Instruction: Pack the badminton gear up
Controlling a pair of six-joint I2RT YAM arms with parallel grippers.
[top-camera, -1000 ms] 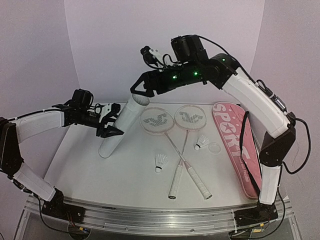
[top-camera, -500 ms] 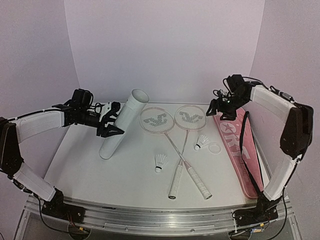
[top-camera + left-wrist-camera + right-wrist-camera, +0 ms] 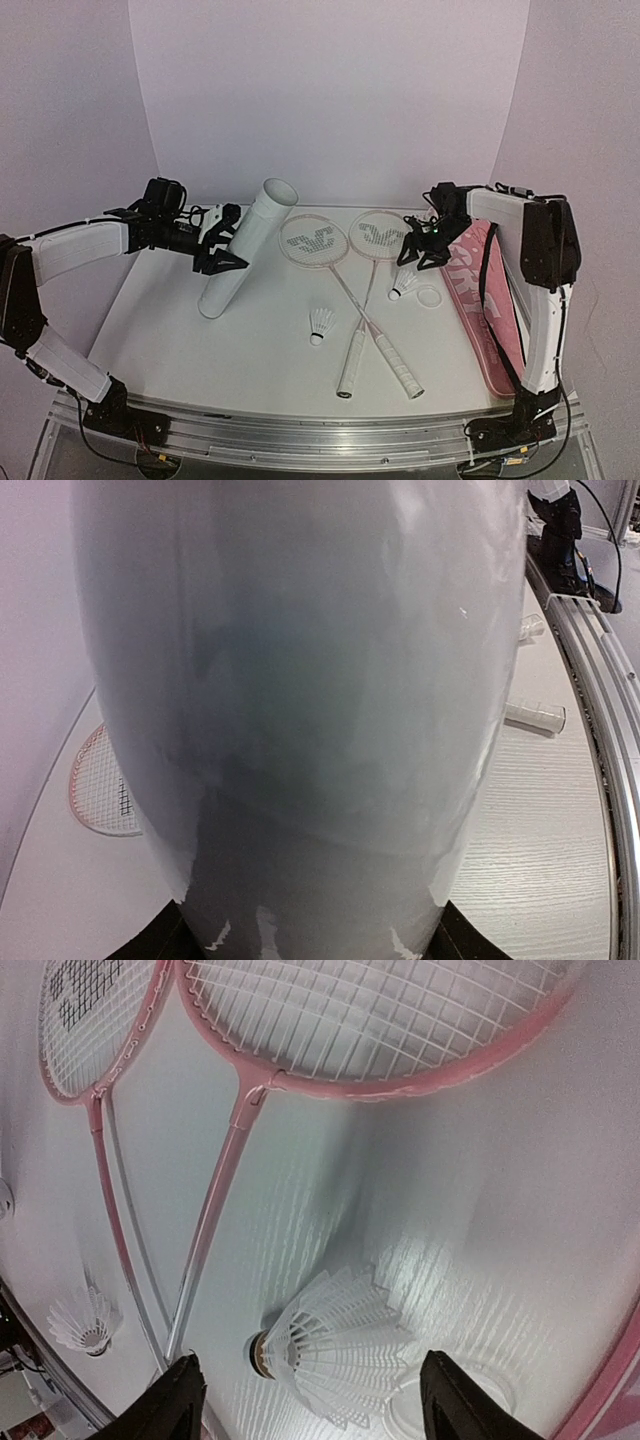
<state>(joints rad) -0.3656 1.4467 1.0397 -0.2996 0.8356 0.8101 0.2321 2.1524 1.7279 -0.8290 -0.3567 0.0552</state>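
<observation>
White cardboard tube (image 3: 245,250) clamped in left gripper (image 3: 222,245), tilted mouth-up, likely as a loading chute. Right gripper (image 3: 420,258) fingers apart just over shuttlecock (image 3: 325,1345) beside pink bag (image 3: 480,300), lined up for a pick. Rackets (image 3: 313,243) crossed at centre, second shuttlecock (image 3: 321,322) near their handles. Bag lettering: only "RT" legible.

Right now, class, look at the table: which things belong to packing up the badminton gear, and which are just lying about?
Gear to pack:
first racket
second racket
near shuttlecock
far shuttlecock

Not gear (the first two may serve as containers):
white tube, tilted
pink bag
clear round cap
</observation>
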